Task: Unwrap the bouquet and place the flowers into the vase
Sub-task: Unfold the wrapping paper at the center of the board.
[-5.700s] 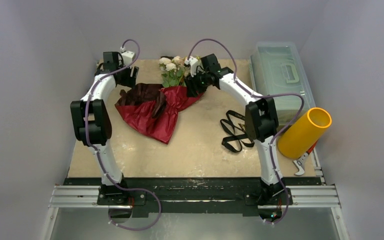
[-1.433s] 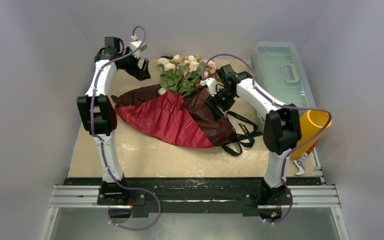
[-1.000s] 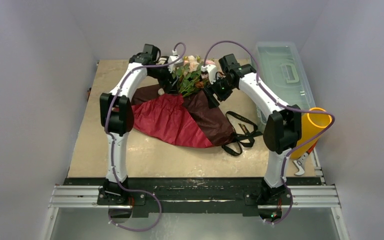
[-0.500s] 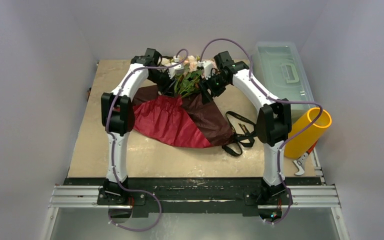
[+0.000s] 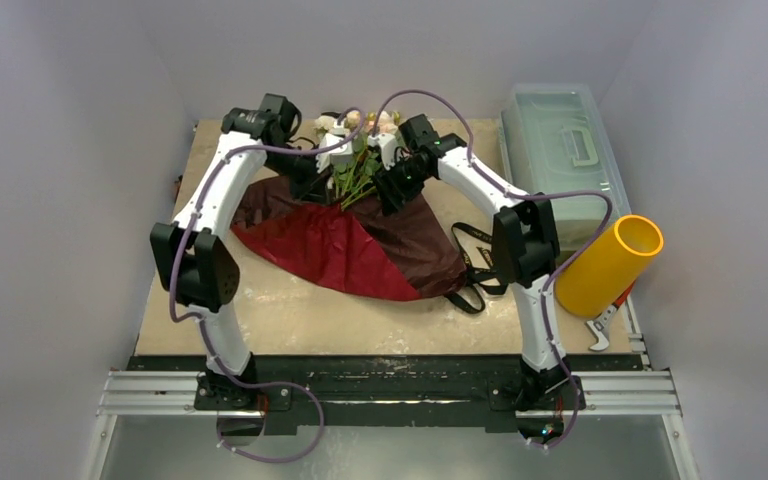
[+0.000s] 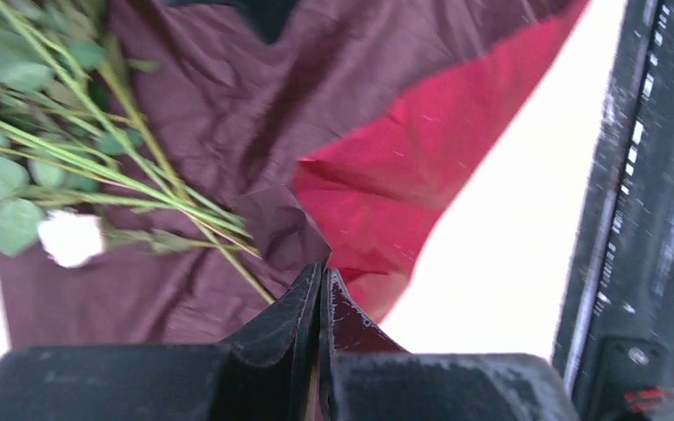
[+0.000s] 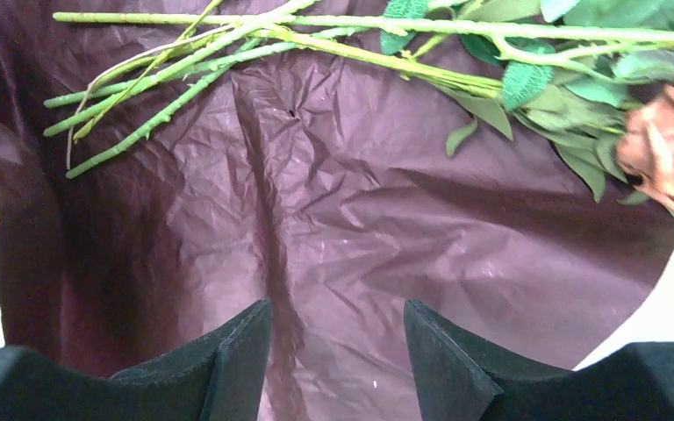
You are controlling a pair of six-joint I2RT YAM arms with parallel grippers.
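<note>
Maroon paper [image 5: 410, 250], crinkled and spread flat, loses its far edge under the two wrists in the overhead view. The flowers [image 5: 353, 178] lying on it are partly covered there too. Only a few cream and pink heads [image 5: 350, 120] show past the arms at the far side of the table, with green stems fanning toward the near side.

The left wrist view is blurred. It catches stems [image 6: 96, 167], leaves and one white bloom [image 6: 70, 239], with the rest cut off at the picture's left edge. The right wrist view shows bare stem ends [image 7: 167, 83] resting on the paper and a peach rose [image 7: 667, 149] cropped at the right edge.

The left gripper [image 6: 320, 279] has its jaws pressed together, pinching a raised fold of the paper. The right gripper [image 7: 338, 351] hovers over the paper with jaws apart and nothing between them.

At the near left the paper turns up a brighter red face [image 5: 310, 240]. A black ribbon [image 5: 472, 270] lies looped just beside its right edge, partly behind the right arm. The vase [image 5: 608, 265], smooth yellow-orange, sits upright at the table's right edge, well apart from the flowers. A clear plastic box [image 5: 560, 150] with a handle stands at the far right.

The table [image 5: 290, 315] is pale beige and speckled, enclosed by plain grey walls. A metal rail [image 5: 160, 392] runs along the near edge.
</note>
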